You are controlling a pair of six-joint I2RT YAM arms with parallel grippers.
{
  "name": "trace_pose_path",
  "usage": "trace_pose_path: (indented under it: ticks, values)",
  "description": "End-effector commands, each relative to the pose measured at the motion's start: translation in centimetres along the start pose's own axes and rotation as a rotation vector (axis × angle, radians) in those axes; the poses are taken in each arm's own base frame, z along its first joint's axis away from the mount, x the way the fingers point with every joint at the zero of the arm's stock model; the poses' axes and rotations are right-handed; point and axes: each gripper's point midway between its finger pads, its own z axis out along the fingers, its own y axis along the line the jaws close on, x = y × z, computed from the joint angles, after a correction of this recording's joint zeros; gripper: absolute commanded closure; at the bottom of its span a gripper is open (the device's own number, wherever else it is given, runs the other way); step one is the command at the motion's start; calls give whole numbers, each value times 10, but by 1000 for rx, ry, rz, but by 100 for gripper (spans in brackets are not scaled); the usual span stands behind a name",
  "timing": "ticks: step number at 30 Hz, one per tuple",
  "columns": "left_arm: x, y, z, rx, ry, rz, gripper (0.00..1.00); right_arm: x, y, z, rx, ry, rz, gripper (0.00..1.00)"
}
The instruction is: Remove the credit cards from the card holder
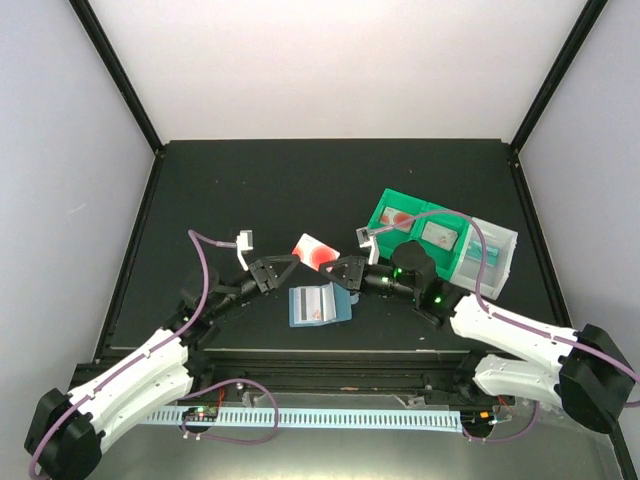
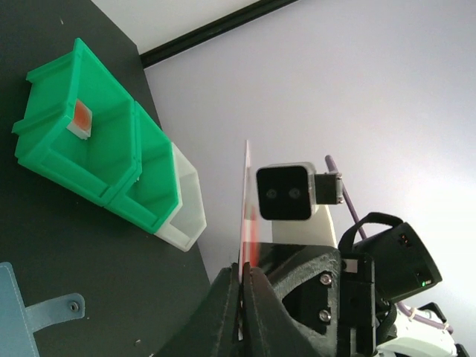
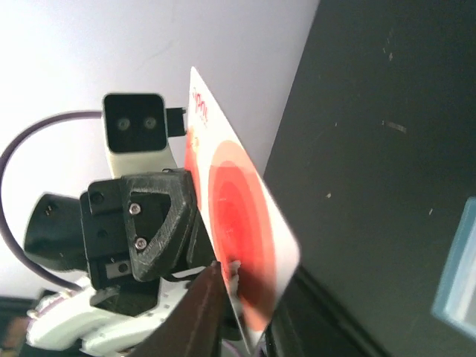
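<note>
In the top view, the left gripper [image 1: 288, 262] is holding the whitish-pink credit card [image 1: 316, 250] above the table's [image 1: 250, 190] middle, and the light blue card holder [image 1: 318, 305] is lying toward the near edge. In the left wrist view, its jaws are clamping that card edge-on. In the right wrist view, the right gripper [image 3: 249, 297] is straddling the card's corner; whether it is gripping cannot be told.

Bright, even light; the credit card [image 3: 245, 223] looks softly blurred up close.

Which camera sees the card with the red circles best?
The right wrist view: the card faces it, red circles plain. The left wrist view sees only its thin edge. The top view shows the card small.
</note>
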Motion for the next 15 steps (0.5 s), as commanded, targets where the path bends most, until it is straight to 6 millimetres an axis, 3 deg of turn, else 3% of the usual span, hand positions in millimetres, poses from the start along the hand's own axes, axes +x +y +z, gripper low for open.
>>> trace_pose_path:
  ticks: [1,4,8,10,15]
  values:
    - [3,-18,-2,69,27,39,95,-7,27,-3,-60,-17,-102,89]
    - [8,-21,-5,86,50,62,89,-1,30,-9,-61,8,-188,99]
    - [16,-37,-8,155,91,129,58,10,39,-19,-87,58,-295,99]
    - [22,-44,-9,183,134,179,48,19,44,-23,-108,109,-340,99]
    - [33,-52,-9,208,212,271,41,44,49,-25,-143,285,-414,99]
